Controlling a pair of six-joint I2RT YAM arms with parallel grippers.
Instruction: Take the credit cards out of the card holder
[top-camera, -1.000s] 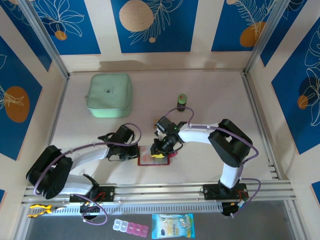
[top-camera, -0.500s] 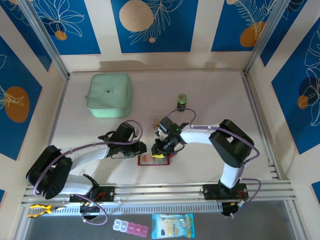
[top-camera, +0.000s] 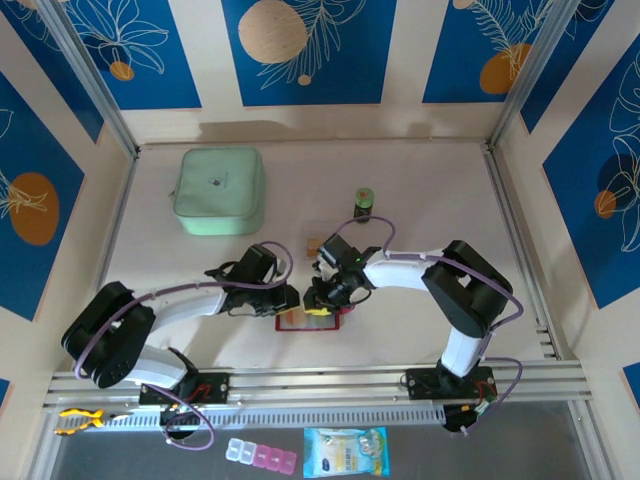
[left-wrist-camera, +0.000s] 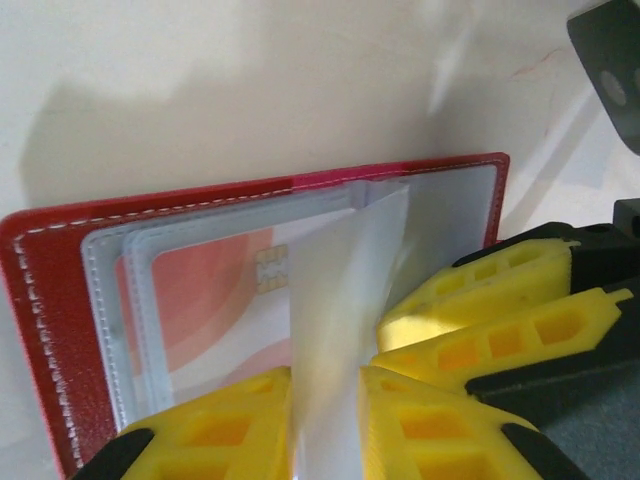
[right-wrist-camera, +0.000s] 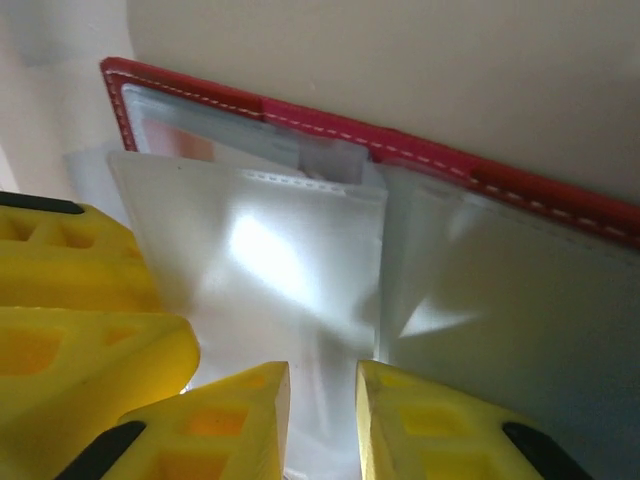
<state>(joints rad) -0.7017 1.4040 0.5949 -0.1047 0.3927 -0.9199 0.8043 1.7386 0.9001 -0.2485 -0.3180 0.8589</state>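
Table (top-camera: 420, 190): mint-green pouch (top-camera: 220, 190) sits toward the far left corner. We note the card holder (left-wrist-camera: 50, 300) lying open and flat near the middle of the near edge. Left gripper (left-wrist-camera: 325, 410) and right gripper (right-wrist-camera: 322, 400) meet over it, each with its fingers part open around one of the clear sleeves (left-wrist-camera: 340, 290). A reddish-orange credit card (left-wrist-camera: 210, 300) is still sleeved in the left half.

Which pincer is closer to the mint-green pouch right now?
Left. The left pincer is at the card holder, right of the mint-green pouch; the right pincer is farther right.
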